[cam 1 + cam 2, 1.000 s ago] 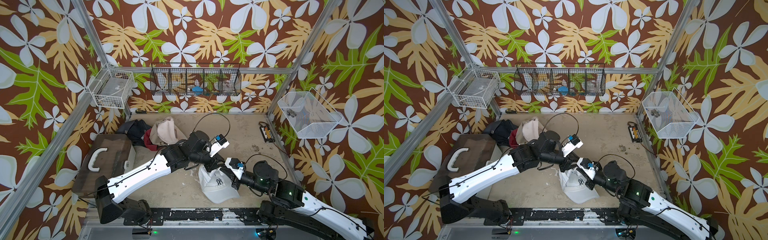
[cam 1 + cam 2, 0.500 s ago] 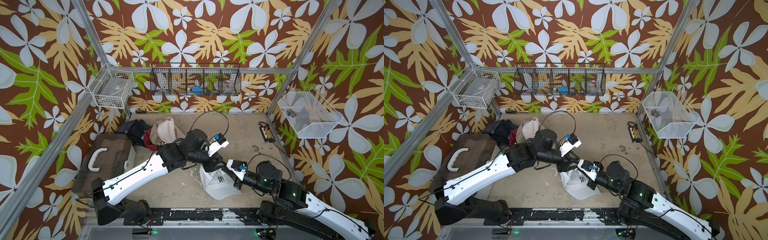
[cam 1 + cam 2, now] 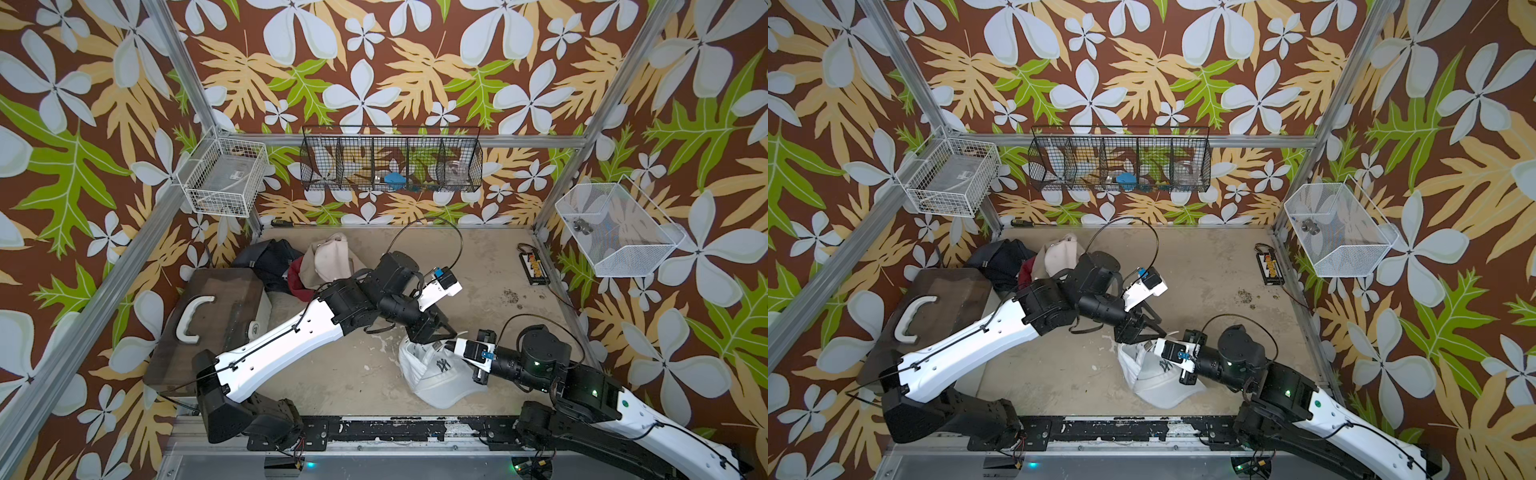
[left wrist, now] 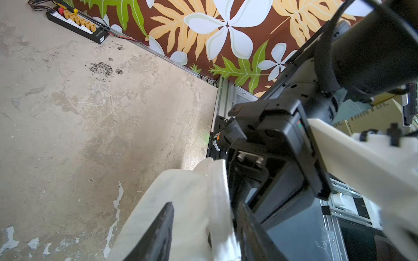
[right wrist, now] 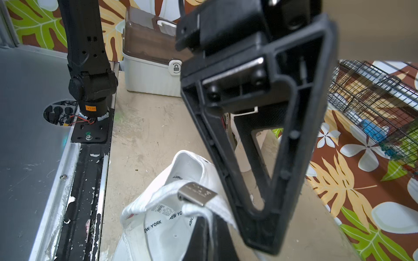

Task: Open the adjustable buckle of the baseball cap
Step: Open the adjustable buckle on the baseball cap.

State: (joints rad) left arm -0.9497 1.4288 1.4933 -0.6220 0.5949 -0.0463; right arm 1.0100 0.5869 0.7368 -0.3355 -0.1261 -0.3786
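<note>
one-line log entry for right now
left claw: open astride cap strap | right claw: shut on cap strap | buckle: looks shut

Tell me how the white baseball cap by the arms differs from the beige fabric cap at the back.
The white baseball cap is held up off the table near the front; the beige fabric cap rests at the back amid a heap of dark clothing. The white one shows a dark logo and a metal buckle; the beige shows neither. The left gripper and right gripper are at the white cap, neither at the beige. Both are soft caps.
</note>
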